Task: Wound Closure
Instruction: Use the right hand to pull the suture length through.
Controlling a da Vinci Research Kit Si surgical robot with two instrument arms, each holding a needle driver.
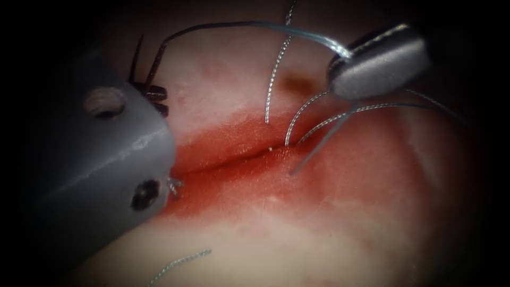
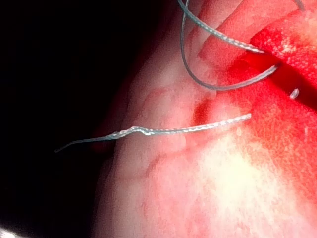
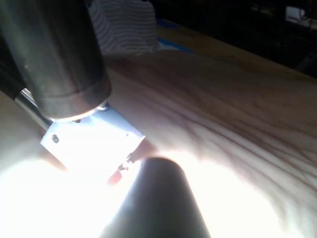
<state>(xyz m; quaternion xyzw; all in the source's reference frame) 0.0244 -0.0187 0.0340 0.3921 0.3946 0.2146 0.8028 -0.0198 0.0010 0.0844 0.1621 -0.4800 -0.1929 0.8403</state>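
Wooden tabletop (image 3: 237,99) in a dark room, red-stained tissue (image 1: 329,223) with its cut (image 1: 234,157) mid-frame, thread (image 1: 276,79) strands crossing it, left gripper (image 1: 151,95) upper left, clenched on a thread, right gripper state hidden, needle unclear.

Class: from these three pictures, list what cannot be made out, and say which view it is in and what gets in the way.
- Endoscope view: the cut's left end, behind the left tool.
- Endoscope view: what the right tool holds, hidden by its own body.
- Endoscope view: the upper end of one thread, cut off by the top edge.
- Left wrist view: the far end of a thread, lost in the dark.
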